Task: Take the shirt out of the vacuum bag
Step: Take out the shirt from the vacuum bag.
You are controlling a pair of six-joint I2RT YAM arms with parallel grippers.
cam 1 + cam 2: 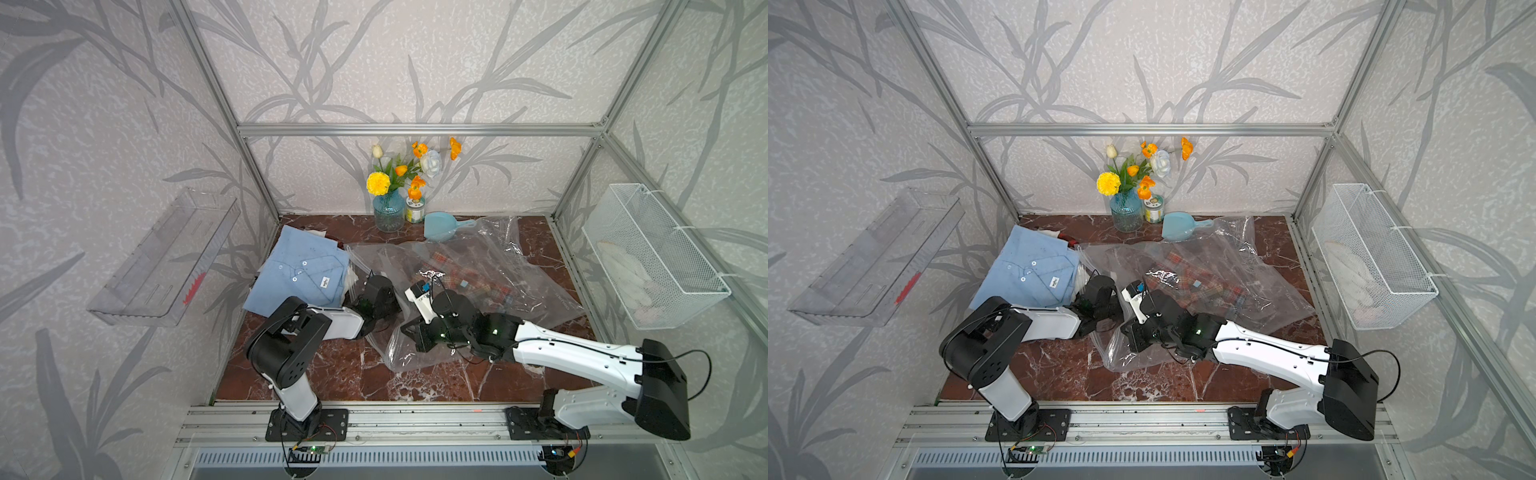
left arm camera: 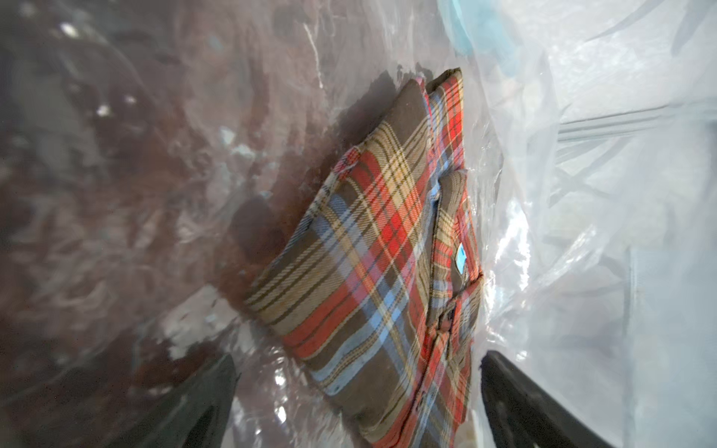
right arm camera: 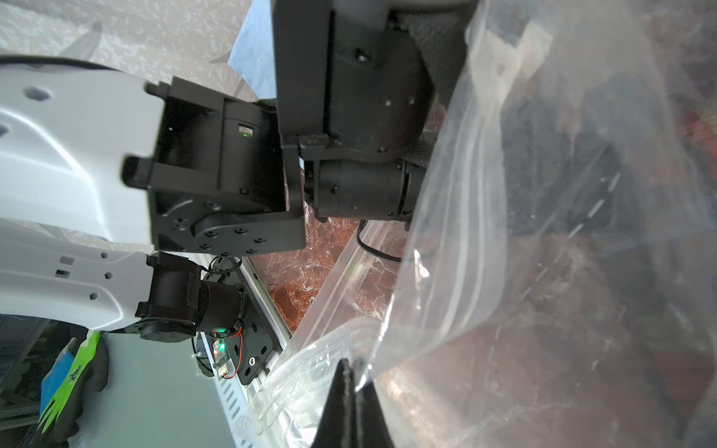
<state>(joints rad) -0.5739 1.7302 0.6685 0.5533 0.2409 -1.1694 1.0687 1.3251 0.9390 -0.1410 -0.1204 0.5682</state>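
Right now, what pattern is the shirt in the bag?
The shirt is red, brown and blue plaid, clearest in the left wrist view.

The vacuum bag (image 3: 504, 271) is pinched at its edge by the closed right pincer (image 3: 351, 367); the left arm (image 3: 349, 97) is seen alongside.

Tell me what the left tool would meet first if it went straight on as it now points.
Most likely the folded plaid shirt, dead ahead of the open left tool inside the vacuum bag; the gap is hard to judge.
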